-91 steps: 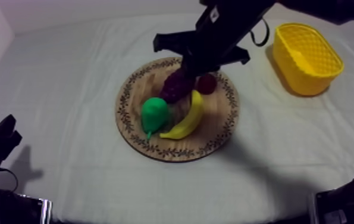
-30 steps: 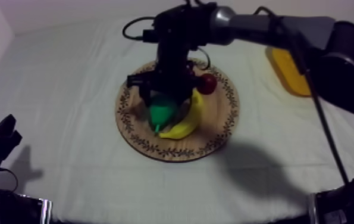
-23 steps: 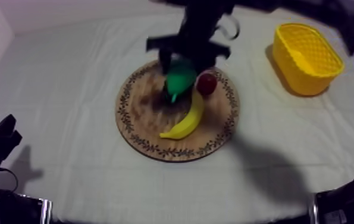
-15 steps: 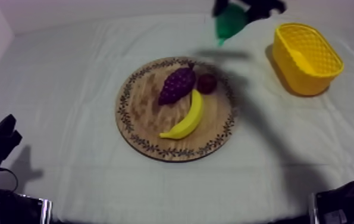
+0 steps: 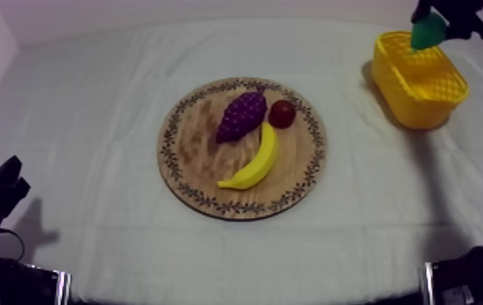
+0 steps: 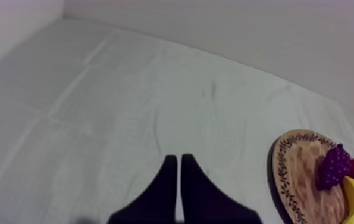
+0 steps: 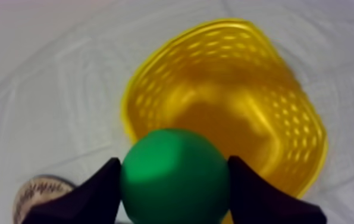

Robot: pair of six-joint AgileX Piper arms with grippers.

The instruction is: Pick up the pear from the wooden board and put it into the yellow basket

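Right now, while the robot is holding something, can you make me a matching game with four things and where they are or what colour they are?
Things:
1. pear
2. banana
3. bunch of grapes
4. left jaws

Descriptions:
A. shut together over bare cloth
B. purple, on the wooden board
C. green, held by the right jaws over the yellow basket
D. yellow, lying on the wooden board

Right pairs: 1-C, 2-D, 3-B, 4-A.
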